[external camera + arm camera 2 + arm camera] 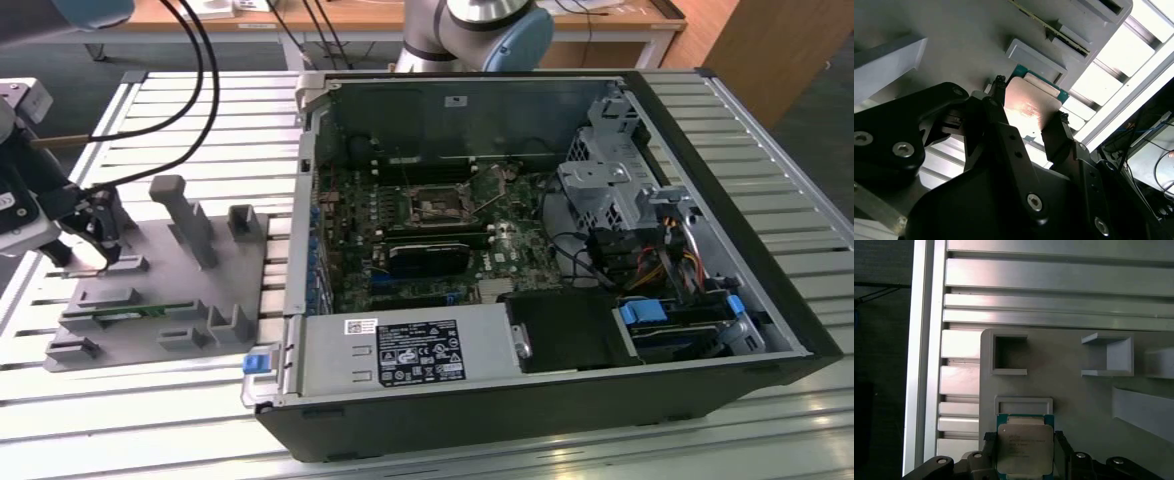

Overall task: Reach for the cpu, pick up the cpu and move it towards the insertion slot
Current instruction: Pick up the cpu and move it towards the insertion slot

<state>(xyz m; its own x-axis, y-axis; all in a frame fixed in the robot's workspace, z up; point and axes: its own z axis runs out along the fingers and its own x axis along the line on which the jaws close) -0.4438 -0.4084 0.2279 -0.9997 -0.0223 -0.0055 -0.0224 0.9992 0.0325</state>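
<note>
Status: hand (87,250) is down over the grey fixture (200,290), which sits on the counter (134,420) near its edge on the exterior view's left.

- the cpu (1023,447) sits between the fingers (996,110) in both wrist views. Silver lid faces the first wrist camera, with the green rim showing around it.
- Hand state: the fingers are closed in on two opposite edges of the cpu. Contact looks made on both sides, so I read it as clamped on the chip.
- The chip is just beside the small framed pocket of the fixture and slightly overlaps its rim in the first wrist view. I can't tell whether it's already off the fixture surface or resting on it.
- the insertion slot (438,207) is inside the open computer case (534,400), near the middle of the counter and well apart from the hand. The socket frame is visible and nothing is over it.

Progress, my read: the reach is done. The grasp is made or very nearly made. A lift isn't confirmed. The transfer toward the slot has not begun, because the chip is at the fixture end of the counter with the case wall between it and the socket. Roughly the first half is covered and the whole carry is left.
</note>
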